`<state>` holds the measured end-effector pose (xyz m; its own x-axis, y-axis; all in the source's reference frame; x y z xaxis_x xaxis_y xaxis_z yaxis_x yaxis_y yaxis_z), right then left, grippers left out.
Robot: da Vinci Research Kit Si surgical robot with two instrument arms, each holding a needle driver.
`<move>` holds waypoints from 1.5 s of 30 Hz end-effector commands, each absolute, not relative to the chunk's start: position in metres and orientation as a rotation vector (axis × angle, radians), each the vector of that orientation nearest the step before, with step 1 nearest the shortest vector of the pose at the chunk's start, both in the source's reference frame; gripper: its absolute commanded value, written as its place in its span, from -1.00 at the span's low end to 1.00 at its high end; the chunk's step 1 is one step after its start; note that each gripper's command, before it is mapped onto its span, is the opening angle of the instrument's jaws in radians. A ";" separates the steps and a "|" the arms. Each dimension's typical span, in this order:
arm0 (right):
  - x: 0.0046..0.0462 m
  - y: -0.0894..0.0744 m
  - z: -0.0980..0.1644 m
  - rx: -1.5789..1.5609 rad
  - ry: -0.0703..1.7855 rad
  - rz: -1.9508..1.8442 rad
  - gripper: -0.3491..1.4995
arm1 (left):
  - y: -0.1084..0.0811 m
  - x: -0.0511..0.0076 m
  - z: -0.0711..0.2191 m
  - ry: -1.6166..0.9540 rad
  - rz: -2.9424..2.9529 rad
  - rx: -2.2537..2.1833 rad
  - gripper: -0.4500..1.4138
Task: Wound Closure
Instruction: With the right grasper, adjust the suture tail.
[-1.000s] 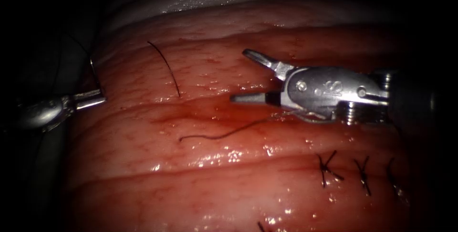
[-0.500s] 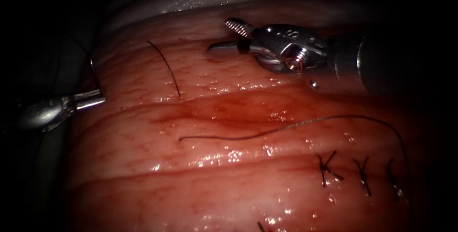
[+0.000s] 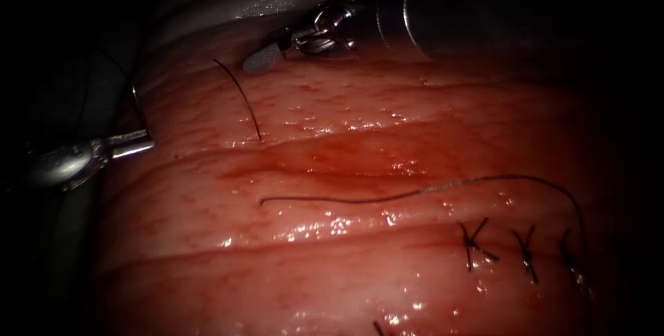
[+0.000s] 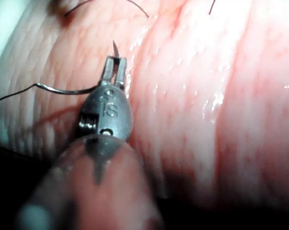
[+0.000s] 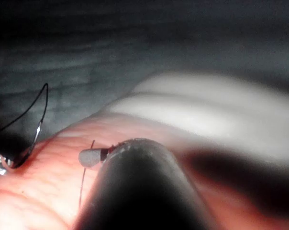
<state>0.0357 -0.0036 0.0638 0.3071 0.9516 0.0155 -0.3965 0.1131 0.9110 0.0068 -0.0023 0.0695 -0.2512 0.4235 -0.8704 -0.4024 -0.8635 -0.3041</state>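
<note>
My left tool (image 3: 142,144) grips the needle (image 3: 136,104) at far left; right tool (image 3: 266,59), seemingly closed and empty, could snag the loose thread (image 3: 415,193).

Right tool (image 3: 266,56) now up at the far upper edge of the tissue (image 3: 360,260), having swung up and leftward from the middle, well above the long thread (image 3: 415,192). Jaws, spread wide a second ago, now together and holding nothing. Long thread, earlier tucked under the tool, now lying free on the tissue, stretching right in an arc over toward the stitches (image 3: 526,253).
</note>
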 end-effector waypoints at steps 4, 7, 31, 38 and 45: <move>0.0386 -0.002 0.064 1.108 0.722 1.170 0.80 | -0.002 0.0063 0.070 -0.027 2.141 -1.499 -1.00; 0.0395 -0.002 0.065 1.166 0.711 1.172 0.80 | -0.002 0.0063 0.070 -0.026 2.141 -1.499 -1.00; 0.0413 -0.004 0.066 1.066 0.676 1.197 -1.00 | -0.002 0.0064 0.070 -0.029 2.141 -1.503 -1.00; 0.0392 -0.004 0.066 0.983 0.975 1.097 -1.00 | -0.002 0.0064 0.070 -0.029 2.141 -1.503 -1.00; 0.0356 -0.006 0.065 0.929 1.203 1.056 -1.00 | -0.002 0.0062 0.070 -0.027 2.141 -1.502 -1.00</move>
<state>0.0351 -0.0059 0.0649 0.0403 0.9609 -0.2740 -0.1255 0.2769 0.9527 0.0068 -0.0023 0.0694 -0.2500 0.4222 -0.8714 -0.3994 -0.8648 -0.3044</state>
